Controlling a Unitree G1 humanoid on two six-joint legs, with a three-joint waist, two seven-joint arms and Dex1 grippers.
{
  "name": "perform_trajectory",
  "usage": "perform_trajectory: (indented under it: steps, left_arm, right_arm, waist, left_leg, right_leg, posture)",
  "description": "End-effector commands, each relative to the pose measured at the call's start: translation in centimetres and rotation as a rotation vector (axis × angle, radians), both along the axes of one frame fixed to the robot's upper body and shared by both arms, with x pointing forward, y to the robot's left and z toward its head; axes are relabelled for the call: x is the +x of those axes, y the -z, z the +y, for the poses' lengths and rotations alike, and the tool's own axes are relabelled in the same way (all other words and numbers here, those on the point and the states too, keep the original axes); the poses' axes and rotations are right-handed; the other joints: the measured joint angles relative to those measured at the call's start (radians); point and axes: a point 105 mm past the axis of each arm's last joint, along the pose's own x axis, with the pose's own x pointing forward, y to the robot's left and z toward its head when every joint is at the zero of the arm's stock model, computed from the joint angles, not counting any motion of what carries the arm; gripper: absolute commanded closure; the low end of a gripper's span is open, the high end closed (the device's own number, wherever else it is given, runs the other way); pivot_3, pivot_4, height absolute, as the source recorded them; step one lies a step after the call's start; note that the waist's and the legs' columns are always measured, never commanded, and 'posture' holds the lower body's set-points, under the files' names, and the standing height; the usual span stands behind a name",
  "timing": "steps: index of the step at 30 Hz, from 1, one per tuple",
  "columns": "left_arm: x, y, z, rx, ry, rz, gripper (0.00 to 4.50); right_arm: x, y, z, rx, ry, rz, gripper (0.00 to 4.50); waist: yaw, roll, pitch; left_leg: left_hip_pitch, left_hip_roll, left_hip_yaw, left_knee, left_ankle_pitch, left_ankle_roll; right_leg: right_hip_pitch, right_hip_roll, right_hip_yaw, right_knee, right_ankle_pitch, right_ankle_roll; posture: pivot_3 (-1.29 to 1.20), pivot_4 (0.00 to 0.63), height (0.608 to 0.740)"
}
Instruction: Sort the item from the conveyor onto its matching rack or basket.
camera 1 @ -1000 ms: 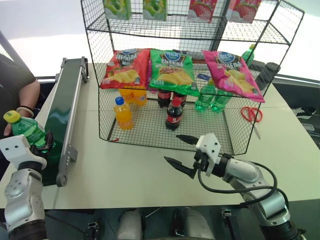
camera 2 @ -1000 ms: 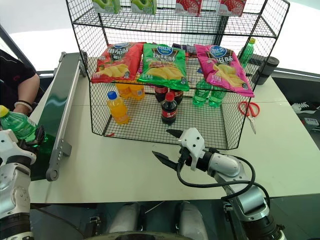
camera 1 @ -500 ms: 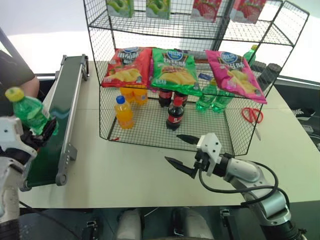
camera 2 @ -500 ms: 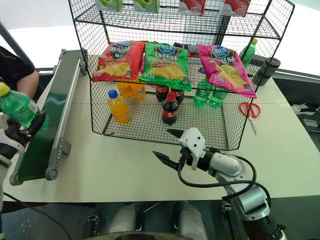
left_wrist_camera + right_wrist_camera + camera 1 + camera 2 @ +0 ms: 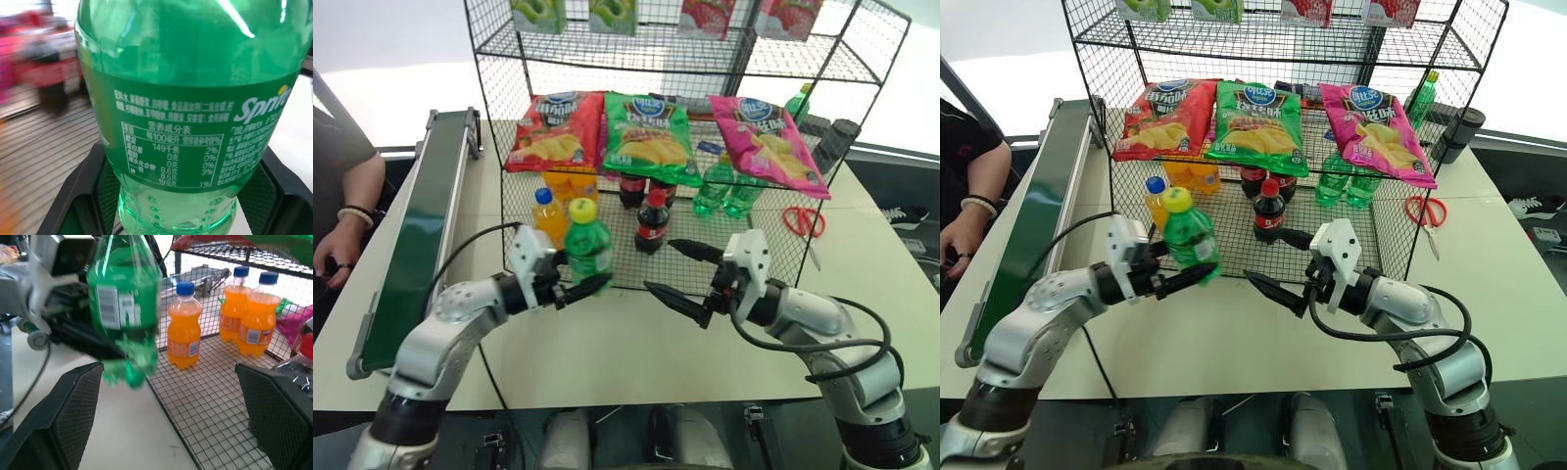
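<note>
The item, a clear-green soda bottle (image 5: 588, 249) with a yellow cap, hangs upright over the table just in front of the black wire rack (image 5: 744, 257). My left gripper (image 5: 579, 286) is shut on its lower body; in the left wrist view the bottle (image 5: 195, 112) sits between both black fingers (image 5: 80, 198). A short way to the bottle's right, my right gripper (image 5: 660, 266) is open, holds nothing and points at the bottle (image 5: 124, 308). The dark green conveyor (image 5: 421, 225) runs along the table's left side with nothing on it.
On the rack's bottom tier stand orange soda bottles (image 5: 546, 211), cola bottles (image 5: 651, 223) and green bottles (image 5: 720, 191), under three chip bags. Red scissors (image 5: 803, 223) lie right of the rack. A person's hand (image 5: 340, 250) rests left of the conveyor.
My left arm has swung the bottle from beside the conveyor far to the right, to the front of the rack near the right gripper. The right gripper has risen a little, still open.
</note>
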Motion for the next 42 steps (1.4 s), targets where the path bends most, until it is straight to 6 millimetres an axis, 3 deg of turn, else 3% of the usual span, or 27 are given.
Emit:
perform_trajectory:
  steps: [1, 6, 15, 18, 20, 26, 30, 35, 39, 42]
  left_arm:
    - [-0.4, -0.5, -2.9, 0.012, 0.204, -0.069, 1.80]
    - [-0.2, -0.9, -4.9, 0.011, 0.332, -0.102, 1.80]
    - [-0.2, -1.3, -5.9, -0.003, 0.391, -0.121, 1.80]
    - [-0.3, -1.3, -5.9, 0.000, 0.394, -0.125, 1.80]
    - [-0.3, -1.3, -5.9, 0.004, 0.396, -0.125, 1.80]
    - [-0.4, -1.0, -5.9, 0.012, 0.392, -0.120, 1.80]
    - [-0.4, -0.4, -5.6, 0.038, 0.375, -0.111, 0.03]
    - [0.4, 1.4, -3.3, 0.075, 0.258, -0.062, 0.03]
    - [1.6, 3.6, 0.5, 0.119, 0.039, -0.057, 0.03]
    - [2.4, 3.8, 2.1, 0.084, -0.098, -0.060, 0.03]
  right_arm:
    - [-0.7, -1.3, 1.1, 0.032, -0.023, -0.038, 0.00]
    - [-0.7, -1.0, 1.0, 0.035, 0.015, -0.029, 0.00]
    - [-1.1, -0.3, 0.9, 0.059, 0.045, 0.012, 0.00]
    - [-1.3, -0.2, 0.9, 0.068, 0.045, 0.019, 0.83]
    - [-1.5, -0.2, 0.9, 0.073, 0.037, 0.024, 1.61]
    - [-1.4, -0.6, 1.1, 0.096, 0.028, 0.025, 1.64]
    - [-0.9, -1.0, 1.0, 0.110, 0.056, 0.007, 1.64]
    - [0.8, -1.4, -1.4, 0.100, 0.238, -0.065, 1.64]
    - [1.5, -0.4, -5.9, 0.048, 0.464, -0.085, 1.64]
    - [2.1, 1.3, -8.8, 0.007, 0.636, -0.075, 1.64]
  waist:
    - [0.004, 0.001, 0.000]
    - [0.006, 0.001, 0.000]
    - [0.006, 0.001, 0.000]
    - [0.007, 0.001, 0.000]
    - [0.006, 0.001, 0.000]
    - [0.006, 0.001, 0.000]
    - [0.006, 0.001, 0.000]
    - [0.005, 0.002, -0.001]
    - [0.010, 0.003, -0.002]
    - [0.009, 0.003, -0.002]
  left_leg:
    - [0.000, 0.000, 0.000, 0.000, 0.000, 0.000]
    - [-0.001, 0.000, 0.000, 0.002, 0.000, 0.000]
    - [-0.001, 0.000, -0.001, 0.003, 0.000, 0.000]
    - [-0.001, 0.000, -0.001, 0.003, 0.000, 0.000]
    - [-0.001, 0.000, -0.002, 0.003, 0.000, 0.000]
    - [-0.001, 0.000, -0.002, 0.004, 0.000, 0.000]
    - [-0.001, 0.000, -0.002, 0.004, 0.000, 0.000]
    - [-0.001, 0.000, -0.002, 0.004, 0.000, 0.000]
    - [-0.001, 0.000, -0.002, 0.004, 0.000, 0.000]
    - [-0.001, 0.000, -0.002, 0.004, 0.000, 0.000]
  right_leg:
    - [0.000, 0.000, -0.001, 0.000, 0.000, 0.000]
    - [0.000, 0.000, 0.000, 0.000, 0.000, 0.000]
    - [0.000, 0.000, 0.000, 0.000, 0.000, 0.000]
    - [0.000, 0.000, 0.000, 0.000, 0.000, 0.000]
    - [0.000, 0.000, 0.000, 0.000, 0.000, 0.000]
    - [0.001, 0.000, 0.000, 0.001, 0.000, 0.000]
    - [0.001, 0.000, 0.000, 0.001, 0.000, 0.000]
    - [0.001, 0.000, 0.000, 0.002, 0.000, 0.000]
    - [0.001, -0.001, 0.000, 0.001, 0.000, 0.000]
    - [0.001, -0.002, 0.000, 0.001, 0.000, 0.000]
  posture:
    - [0.00, 0.150, 0.734]
    - [0.00, 0.150, 0.734]
    - [0.00, 0.150, 0.734]
    - [0.00, 0.150, 0.734]
    - [0.00, 0.150, 0.734]
    - [0.00, 0.150, 0.734]
    - [0.00, 0.150, 0.734]
    - [0.00, 0.150, 0.734]
    - [0.00, 0.150, 0.734]
    - [0.00, 0.150, 0.734]
